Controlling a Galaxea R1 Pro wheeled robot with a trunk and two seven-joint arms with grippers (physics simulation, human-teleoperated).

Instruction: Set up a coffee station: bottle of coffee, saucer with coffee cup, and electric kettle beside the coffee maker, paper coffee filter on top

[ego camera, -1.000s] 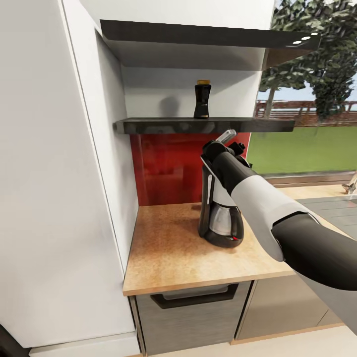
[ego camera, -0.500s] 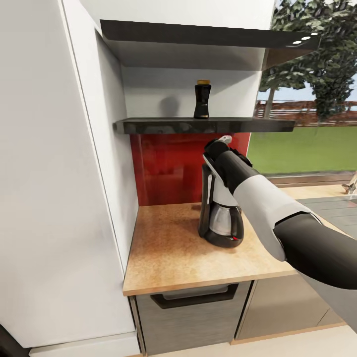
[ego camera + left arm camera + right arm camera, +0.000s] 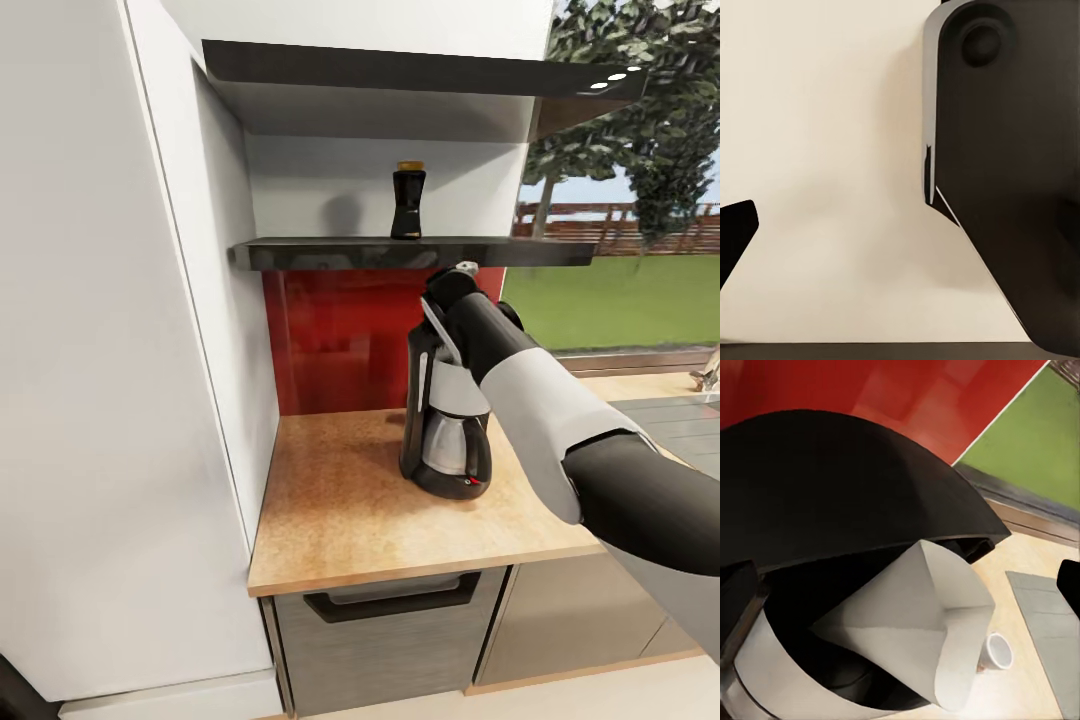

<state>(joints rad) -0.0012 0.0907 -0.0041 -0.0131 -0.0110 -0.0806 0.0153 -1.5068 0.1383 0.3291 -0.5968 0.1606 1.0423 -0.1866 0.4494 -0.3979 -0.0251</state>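
- Pale, cone-shaped paper coffee filter (image 3: 915,622): seen in the right wrist view lying in the open top of the coffee maker; judged very light, soft and easily crushed, best pinched gently at the rim.
- Black-and-silver drip coffee maker with glass carafe (image 3: 445,440): upright on the speckled tan wooden countertop (image 3: 340,510).
- Right gripper (image 3: 462,270): poised above the machine's top; fingers open.
- Dark glass bottle of coffee with gold cap (image 3: 407,201): upright on the dark wall shelf (image 3: 300,254); judged rigid, smooth, breakable.
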